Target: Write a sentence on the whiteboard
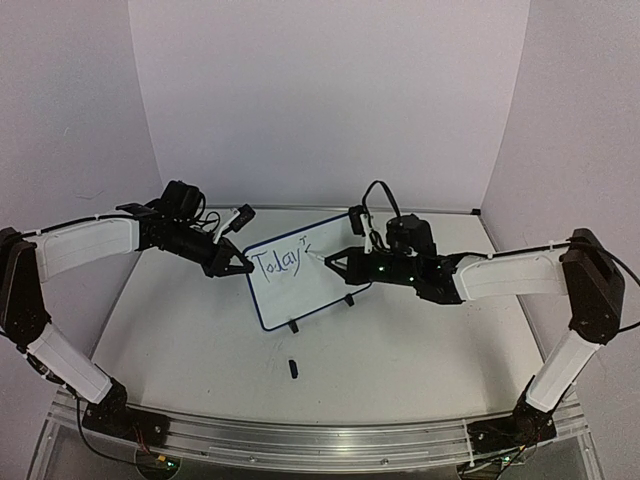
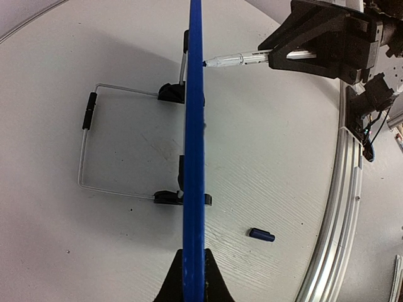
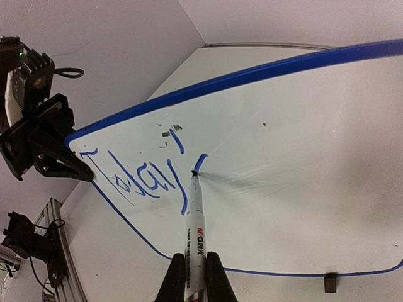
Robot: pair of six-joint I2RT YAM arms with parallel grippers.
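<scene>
The blue-rimmed whiteboard stands mid-tabletop, the sentence reading "Today'" in thin strokes. The left end effector is clamped on its left edge. The right end effector grips a marker whose tip touches the board.

The high rear view takes in the whole table; both close wrist views share the whiteboard, one edge-on.

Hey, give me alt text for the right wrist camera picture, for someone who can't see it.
The right hand holds a marker with its tip on the whiteboard, at a short stroke just after the unfinished sentence, which reads "Today'" so far. At the picture's left, the left hand clamps the board's edge.
</scene>
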